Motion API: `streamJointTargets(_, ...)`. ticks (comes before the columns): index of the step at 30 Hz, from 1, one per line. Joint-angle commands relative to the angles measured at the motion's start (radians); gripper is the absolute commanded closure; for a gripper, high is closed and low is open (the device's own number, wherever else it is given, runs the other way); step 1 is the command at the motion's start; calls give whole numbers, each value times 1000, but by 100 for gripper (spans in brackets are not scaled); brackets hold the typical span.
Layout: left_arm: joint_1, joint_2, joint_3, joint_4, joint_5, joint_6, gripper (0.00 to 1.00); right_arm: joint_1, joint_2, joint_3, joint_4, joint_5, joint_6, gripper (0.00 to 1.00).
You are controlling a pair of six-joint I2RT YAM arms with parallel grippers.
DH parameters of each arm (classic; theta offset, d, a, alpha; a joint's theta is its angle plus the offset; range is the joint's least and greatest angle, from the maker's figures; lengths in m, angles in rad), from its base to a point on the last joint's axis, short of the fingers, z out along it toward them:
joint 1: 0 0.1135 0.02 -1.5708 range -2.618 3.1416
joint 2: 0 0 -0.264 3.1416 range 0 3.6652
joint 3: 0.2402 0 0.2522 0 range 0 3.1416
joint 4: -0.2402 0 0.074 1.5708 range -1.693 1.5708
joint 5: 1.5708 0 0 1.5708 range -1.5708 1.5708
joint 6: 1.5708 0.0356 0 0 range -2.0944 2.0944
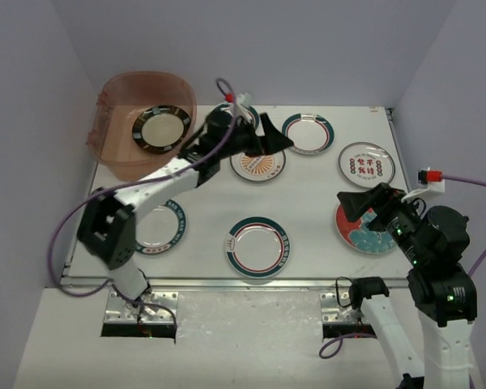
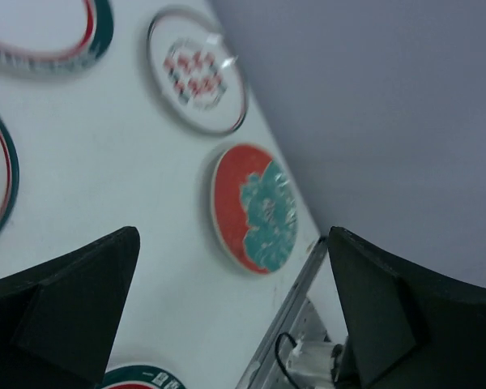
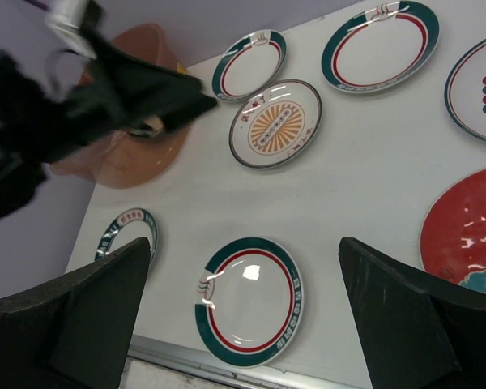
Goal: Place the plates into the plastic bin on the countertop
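Note:
The pinkish plastic bin (image 1: 117,134) stands at the back left of the white countertop (image 1: 316,190) with a black-gold plate (image 1: 160,128) inside. My left gripper (image 1: 277,138) is open and empty, held above the orange sunburst plate (image 1: 257,168). My right gripper (image 1: 366,209) is open and empty over the teal-red plate (image 1: 363,235). Green-and-red rimmed plates lie at the front centre (image 1: 257,246), front left (image 1: 160,228) and back (image 1: 309,133). The red-character plate (image 1: 366,164) lies at the right. The left wrist view shows the teal-red plate (image 2: 253,208) between its open fingers (image 2: 65,308).
Another rimmed plate (image 3: 249,63) lies behind the left arm (image 3: 105,97), next to the bin (image 3: 138,158). The metal front rail (image 1: 251,283) runs along the near edge. A white and red connector (image 1: 431,177) with a purple cable sits at the right edge. Grey walls enclose the back and sides.

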Motion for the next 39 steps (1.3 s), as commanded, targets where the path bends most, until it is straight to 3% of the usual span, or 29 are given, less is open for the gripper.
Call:
streamJointTargets(1,-166,326,96,26,-4,-71,0,-4,-21,19,-29,19,38,1)
streamJointTargets(7,-281,667,300,-18,-3,-133,1,-4,-34,-33,-42,-74,36,1)
streamJointTargets(16,-336,914,525,-141,-16,-167,10,-4,-34,-62,-45,-153,32,1)
streamJointTargets(24,-337,1096,755,-249,-22,-212,36,-4,-41,-77,-31,-200,44,1)
streamJointTargets(26,-337,1123,782,-256,-16,-215,55,-4,-45,-73,-35,-196,38,1)
streamJointTargets(29,-339,1125,781,-258,-20,-190,76,-4,-44,-72,-38,-191,29,1)
streamJointTargets(31,-339,1108,772,-262,-22,-158,84,-4,-45,-76,-34,-189,27,1)
streamJointTargets(33,-339,1074,762,-280,-37,-125,100,-4,-41,-83,-27,-191,28,1)
streamJointTargets(39,-303,762,481,-114,-50,-83,100,-4,-37,-92,-16,-189,31,1)
